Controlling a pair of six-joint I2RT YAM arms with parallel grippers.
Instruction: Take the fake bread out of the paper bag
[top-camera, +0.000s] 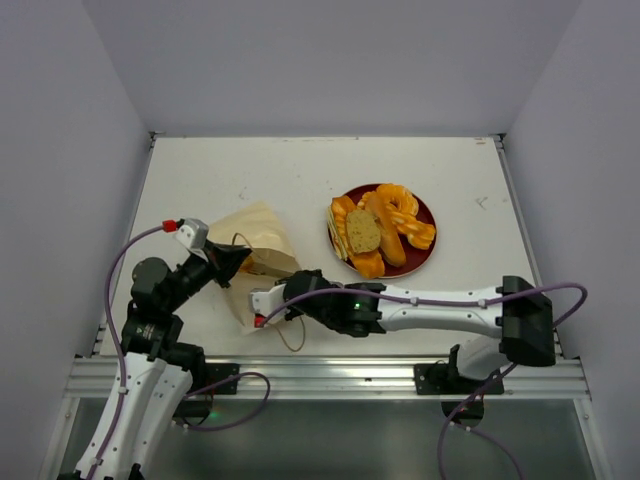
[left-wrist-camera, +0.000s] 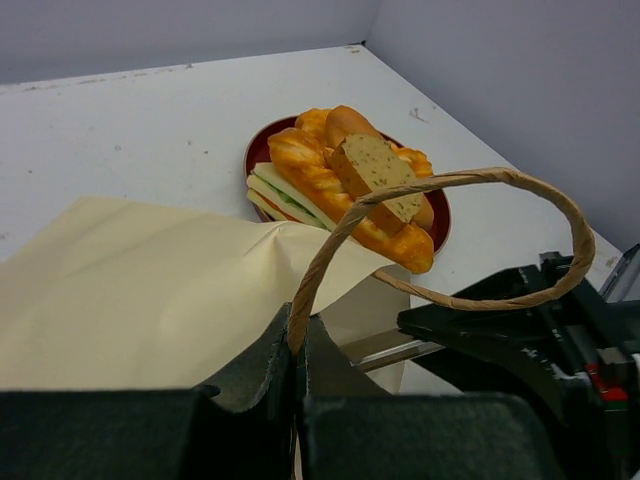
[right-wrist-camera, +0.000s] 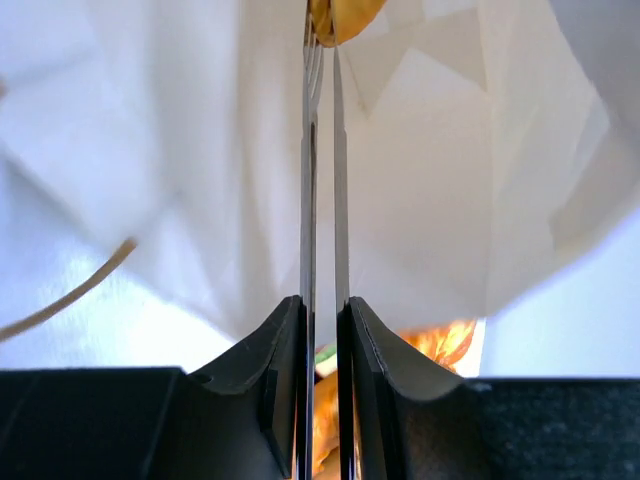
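Left fingers (left-wrist-camera: 250, 385) clamp paper bag (left-wrist-camera: 150, 290) handle (left-wrist-camera: 480, 178); right fingers (right-wrist-camera: 285, 380) hold metal tongs, tips inside, seemingly nipping fake bread (right-wrist-camera: 340, 15).

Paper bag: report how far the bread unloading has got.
Done: several fake bread pieces lie heaped on the red plate. In hand: left claw holds the paper bag by its handle; right claw holds metal tongs that, inside the bag, seem to pinch a golden piece. Remaining: bring it out.
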